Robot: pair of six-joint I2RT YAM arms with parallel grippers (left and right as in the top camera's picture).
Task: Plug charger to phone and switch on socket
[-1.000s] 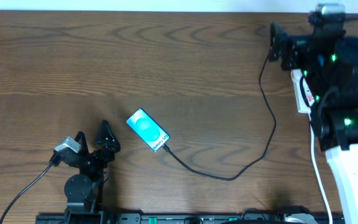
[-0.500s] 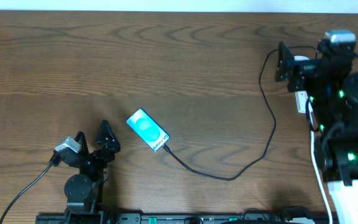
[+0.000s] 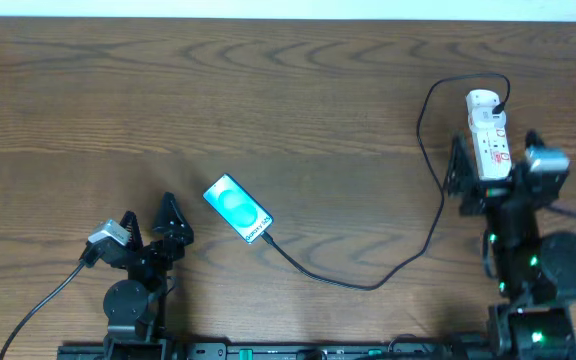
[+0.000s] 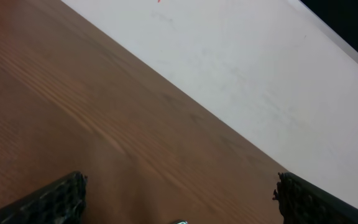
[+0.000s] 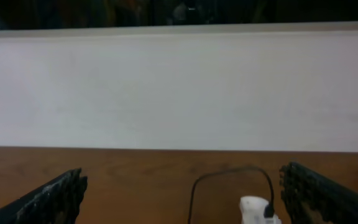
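Observation:
The phone (image 3: 238,208) lies face up, blue screen lit, left of the table's middle. The charger (image 3: 372,287), a thin black cable, meets the phone's lower-right end, curves right, then loops back to a plug on the socket (image 3: 487,130), a white strip with red markings at the back right. My right gripper (image 3: 495,162) stands open over the strip's near part, one finger on either side. In the right wrist view the socket's rounded end (image 5: 256,210) and the charger loop (image 5: 229,173) show between the right gripper's (image 5: 182,200) fingers. My left gripper (image 3: 150,219) is open, left of the phone, holding nothing. A phone corner (image 4: 179,222) shows at the bottom edge.
A black rail (image 3: 268,351) runs along the table's front edge, with both arm bases on it. A black cable (image 3: 38,300) trails from the left arm. A white surface (image 5: 179,87) borders the table's far edge.
My right arm has drawn back toward the front edge, uncovering the socket's far end. The left arm, phone and charger have not moved.

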